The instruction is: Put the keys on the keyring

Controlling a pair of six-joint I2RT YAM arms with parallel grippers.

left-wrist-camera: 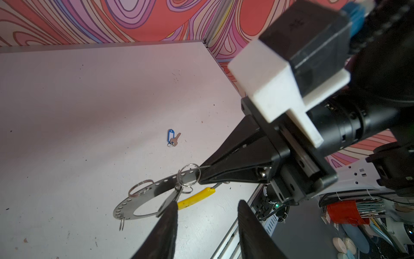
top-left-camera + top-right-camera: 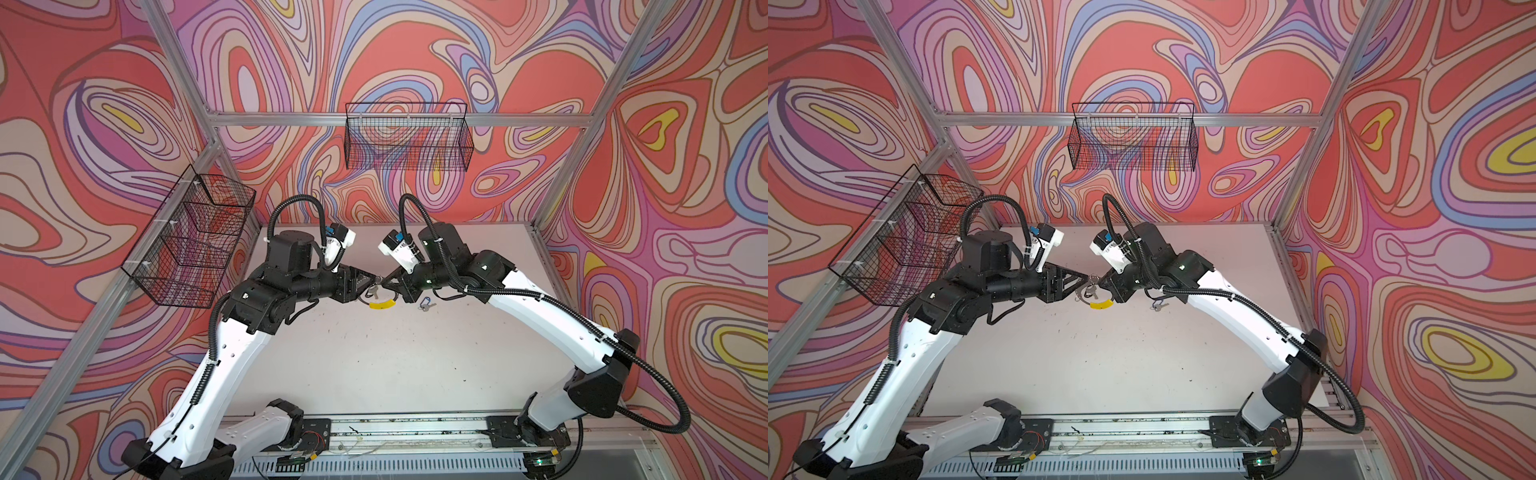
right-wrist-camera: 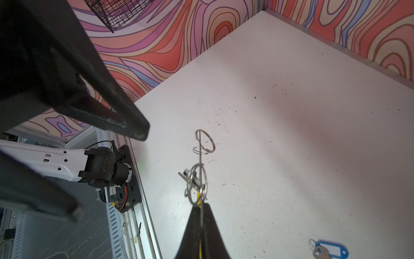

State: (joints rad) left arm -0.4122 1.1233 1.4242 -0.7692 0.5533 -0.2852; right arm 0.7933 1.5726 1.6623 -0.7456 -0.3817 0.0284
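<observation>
My right gripper [image 3: 201, 205] is shut on the keyring [image 1: 139, 201], a grey perforated hoop with a yellow segment [image 1: 197, 197], and holds it well above the table. Small wire rings dangle from the hoop. From one of them hangs a silver key [image 1: 169, 200] with a dark tag [image 3: 186, 173]. My left gripper [image 1: 207, 204] is open, its fingers wide apart with nothing between them. One fingertip [image 1: 171, 207] is right at that key's end. The blue-tagged key [image 1: 171, 137] lies flat on the table beyond the hoop. In both top views the grippers [image 2: 376, 278] [image 2: 1100, 282] meet tip to tip.
The white table [image 2: 374, 365] is speckled with small marks. One black wire basket [image 2: 409, 137] hangs on the back wall and another [image 2: 191, 241] on the left wall. An aluminium rail [image 2: 415, 428] carrying both arm bases runs along the front edge.
</observation>
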